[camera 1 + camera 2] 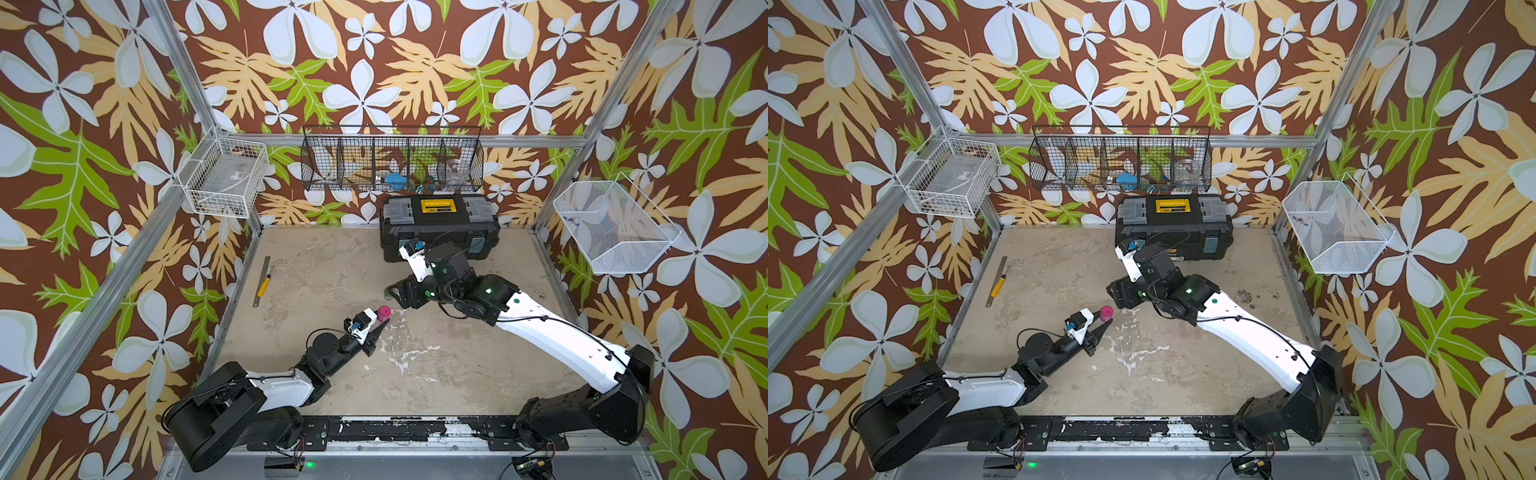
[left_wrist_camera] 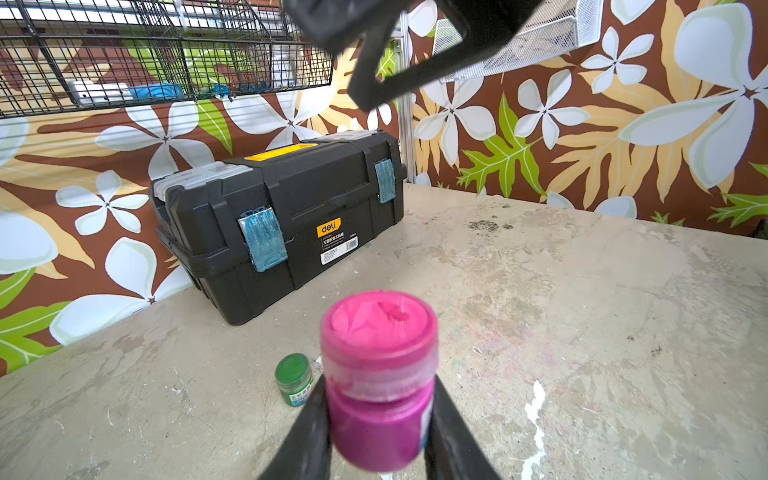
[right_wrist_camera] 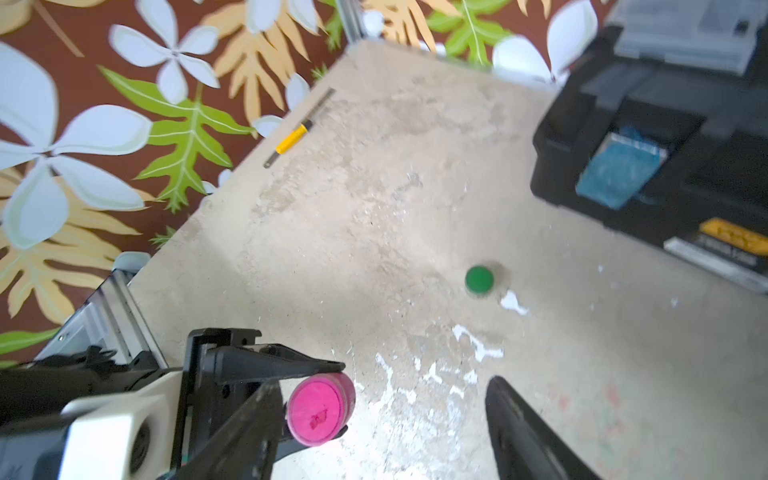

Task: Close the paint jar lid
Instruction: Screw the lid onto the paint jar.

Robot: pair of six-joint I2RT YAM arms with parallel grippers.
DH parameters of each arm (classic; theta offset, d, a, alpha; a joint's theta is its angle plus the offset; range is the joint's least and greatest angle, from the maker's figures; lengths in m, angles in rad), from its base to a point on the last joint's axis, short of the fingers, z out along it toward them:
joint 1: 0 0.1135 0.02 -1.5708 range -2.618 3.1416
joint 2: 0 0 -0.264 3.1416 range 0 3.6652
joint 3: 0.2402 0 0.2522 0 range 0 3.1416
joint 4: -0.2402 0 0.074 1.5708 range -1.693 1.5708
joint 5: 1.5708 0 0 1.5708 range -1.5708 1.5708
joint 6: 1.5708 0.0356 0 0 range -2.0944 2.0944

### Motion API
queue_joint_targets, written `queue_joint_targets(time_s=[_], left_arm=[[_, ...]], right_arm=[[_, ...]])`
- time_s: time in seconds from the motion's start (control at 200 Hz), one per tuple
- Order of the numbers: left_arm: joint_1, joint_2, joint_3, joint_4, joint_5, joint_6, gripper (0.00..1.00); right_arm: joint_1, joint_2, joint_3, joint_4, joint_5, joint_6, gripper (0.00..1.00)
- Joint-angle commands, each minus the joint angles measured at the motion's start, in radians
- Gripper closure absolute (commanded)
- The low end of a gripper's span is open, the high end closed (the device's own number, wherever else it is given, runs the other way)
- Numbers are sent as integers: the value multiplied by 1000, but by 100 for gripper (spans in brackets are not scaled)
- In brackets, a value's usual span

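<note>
Near the middle of the worktop (image 1: 436, 374), the pink paint jar (image 2: 376, 432) is being gripped upright by the left claw (image 1: 381, 322). Its two black fingers (image 2: 309, 419) are being pressed against opposite sides of the jar's body, just below the lid (image 2: 379, 332). The pink lid is being carried level on the jar's mouth; whether it is screwed fully down cannot be told. The right claw (image 1: 398, 292) is being held released above the worktop, just beyond the jar on the toolbox side. Its fingers are being held spread apart with nothing gripped between them. In the right wrist view the lid is being seen from above. A small green-lidded jar (image 2: 294, 376) is being shown standing on the worktop just behind the pink one. The black toolbox (image 2: 291, 199) is being shown with its lid down by the back wall. A metal ruler (image 1: 261, 274) and a yellow-handled knife (image 1: 264, 286) are being shown side by side near the worktop's left edge, well apart from the jar.
</note>
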Motion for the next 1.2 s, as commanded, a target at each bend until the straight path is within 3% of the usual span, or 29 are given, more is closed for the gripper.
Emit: queue_joint_targets(time_s=[0.0,0.1,0.29,0.606,1.196], left_arm=[[-2,-3,6,33,9,-3,96],[-2,-2,6,31,9,-3,97],[-2,0,6,31,11,-4,97],[-2,-4,3,32,4,1,97],[-2,-5,4,33,5,1,96]], right_arm=[[-32,-55,-73,181,-255,-313,25],[-83,-58,-86,170,-550,-519,22],[-134,41,-11,-30,-776,-879,19],[-146,181,51,-160,-797,-1102,22],[-139,288,99,-153,-732,-1058,31]])
